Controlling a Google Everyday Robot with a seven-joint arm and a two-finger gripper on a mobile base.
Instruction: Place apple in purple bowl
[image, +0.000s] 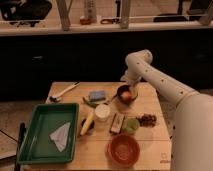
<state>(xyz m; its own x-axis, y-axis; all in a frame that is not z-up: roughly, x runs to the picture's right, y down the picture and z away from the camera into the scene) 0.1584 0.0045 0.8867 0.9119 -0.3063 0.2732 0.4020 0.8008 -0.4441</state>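
Observation:
The purple bowl (126, 94) sits on the wooden table (150, 140) at the back, right of centre. The apple (127, 95), a small orange-yellow round fruit, lies inside that bowl. My gripper (128, 85) hangs on the white arm just above the bowl's far rim, right over the apple.
A green tray (42, 132) with a white paper stands at the left. An orange-red bowl (123, 150) is at the front. A white cup (102, 112), a banana (87, 122), a lime-green round thing (131, 125), a blue sponge (96, 95) and a snack bar (117, 122) lie mid-table.

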